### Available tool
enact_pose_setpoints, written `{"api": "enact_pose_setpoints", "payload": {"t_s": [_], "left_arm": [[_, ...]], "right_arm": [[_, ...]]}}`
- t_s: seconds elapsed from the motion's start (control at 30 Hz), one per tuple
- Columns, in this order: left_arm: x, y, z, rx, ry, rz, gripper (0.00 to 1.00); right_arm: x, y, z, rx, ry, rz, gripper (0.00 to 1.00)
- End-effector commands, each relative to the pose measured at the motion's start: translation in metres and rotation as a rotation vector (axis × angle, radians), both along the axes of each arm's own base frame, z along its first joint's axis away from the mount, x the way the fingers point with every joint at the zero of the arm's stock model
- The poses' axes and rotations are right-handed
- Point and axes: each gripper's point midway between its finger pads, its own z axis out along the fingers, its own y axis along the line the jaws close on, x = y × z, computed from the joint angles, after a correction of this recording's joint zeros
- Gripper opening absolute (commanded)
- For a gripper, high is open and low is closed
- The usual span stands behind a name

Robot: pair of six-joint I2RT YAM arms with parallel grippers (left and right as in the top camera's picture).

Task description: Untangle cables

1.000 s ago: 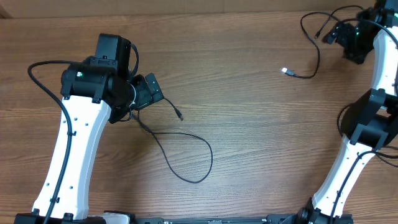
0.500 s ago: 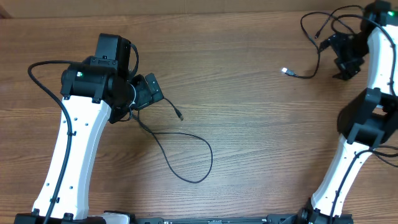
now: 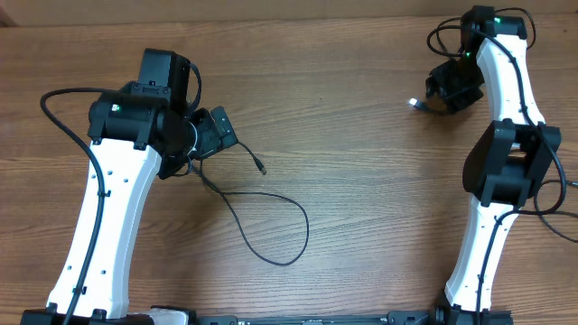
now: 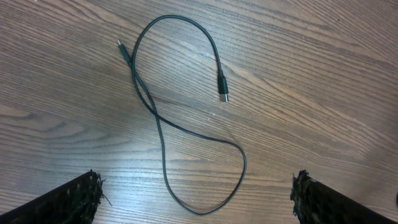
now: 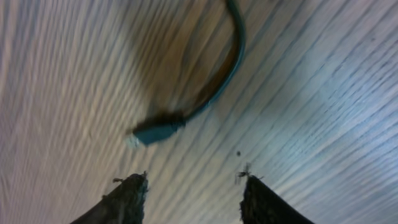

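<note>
At two o'clock on the counter [image 3: 343, 108], the right gripper [image 5: 191, 182], half-spread and empty, hovers by a plug [image 5: 152, 132]. Opposite, the left gripper [image 4: 196, 186], spread wide, overlooks a cable [image 4: 163, 140], likely limp and light; grasp near its end.

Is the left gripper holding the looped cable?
No, the left gripper stands open, with the cable lying loose on the table.

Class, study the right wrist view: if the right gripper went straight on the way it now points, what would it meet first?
Probably the cable plug, just ahead of the right gripper and slightly left of centre; otherwise the wooden table. The view is blurred, so depth is uncertain.
</note>
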Motion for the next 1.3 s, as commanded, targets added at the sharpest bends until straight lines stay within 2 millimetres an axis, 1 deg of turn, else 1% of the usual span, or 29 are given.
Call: {"api": "enact_pose_setpoints", "payload": {"t_s": [0.0,0.1,0.47,0.63,0.87,1.0,1.07,1.27], "left_arm": [[0.001,-0.001,0.001,0.002,-0.004,0.008,1.0],[0.001,-0.001,0.001,0.002,-0.004,0.008,1.0],[0.001,-0.001,0.001,0.002,-0.004,0.008,1.0],[0.001,-0.001,0.001,0.002,-0.004,0.008,1.0],[0.001,-0.001,0.001,0.002,-0.004,0.008,0.99],[0.001,-0.001,0.001,0.002,-0.004,0.008,1.0],[0.001,-0.001,0.001,0.002,-0.004,0.008,0.99],[0.001,-0.001,0.001,0.002,-0.004,0.008,1.0]], "right_arm": [[0.001,-0.018,0.0,-0.066,-0.003,-0.066,0.45],[-0.004,-0.028,-0.004,-0.117,0.02,-0.104,0.43],[0.002,-0.026,-0.034,-0.107,-0.003,-0.106,0.43],[0.008,-0.027,-0.034,-0.11,-0.029,-0.108,0.43],[0.006,-0.03,-0.04,-0.128,-0.013,-0.113,0.41],[0.007,-0.027,-0.047,-0.106,-0.006,-0.114,0.41],[0.006,-0.025,-0.048,-0.096,-0.005,-0.113,0.39],[0.008,-0.023,-0.048,-0.098,-0.009,-0.109,0.37]]}}
